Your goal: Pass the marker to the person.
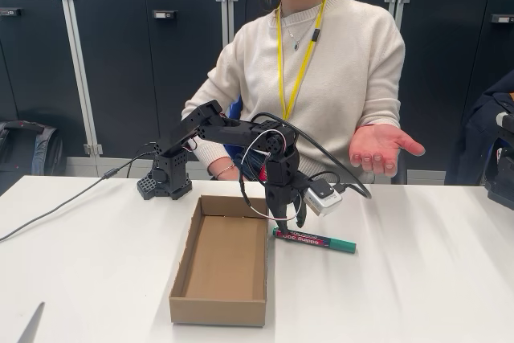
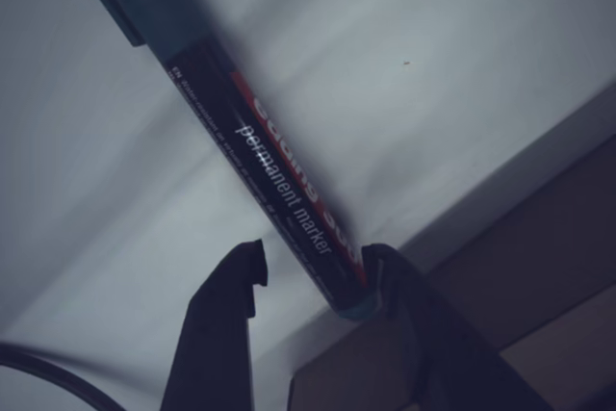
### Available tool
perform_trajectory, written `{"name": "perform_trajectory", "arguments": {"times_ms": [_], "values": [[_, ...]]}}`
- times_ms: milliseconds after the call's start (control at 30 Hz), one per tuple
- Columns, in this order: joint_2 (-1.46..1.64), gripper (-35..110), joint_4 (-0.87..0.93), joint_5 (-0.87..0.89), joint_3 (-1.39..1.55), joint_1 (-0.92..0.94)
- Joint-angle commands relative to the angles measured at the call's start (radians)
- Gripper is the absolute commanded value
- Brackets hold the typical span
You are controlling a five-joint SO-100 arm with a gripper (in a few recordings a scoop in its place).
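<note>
Marker (image 1: 314,240) flat on the white table (image 1: 418,279), directly below the gripper (image 1: 287,218), dark end under the fingertips, green cap pointing off to the right in the fixed view. In the wrist view, marker (image 2: 260,156) running diagonally up and away from the gripper (image 2: 313,271), its near end lying between the two fingers, close against the right finger (image 2: 385,271) and clear of the left one; white lettering "permanent marker" readable along the dark barrel. Jaws spread apart, a gap on the left side of the pen, not clamped on it. Just left of the gripper in the fixed view, a shallow cardboard box (image 1: 218,311), its top right corner near the marker's dark end; same box edge (image 2: 539,238) at the right in the wrist view. Behind the gripper, the black arm reaching back to its base (image 1: 165,182) at the table's far edge. Beyond the table, the person (image 1: 321,62) in a cream sweater with a yellow lanyard, one hand (image 1: 381,149) held out palm up, above and to the right of the gripper, well apart from the marker.
</note>
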Motion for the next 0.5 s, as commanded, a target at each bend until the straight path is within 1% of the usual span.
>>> {"name": "perform_trajectory", "arguments": {"times_ms": [0,367,467], "values": [[-0.026,21,0.040,0.009,-0.107,0.000],[-0.153,19,0.118,-0.005,-0.222,-0.002],[-0.179,14,0.147,-0.006,-0.264,-0.011]]}}
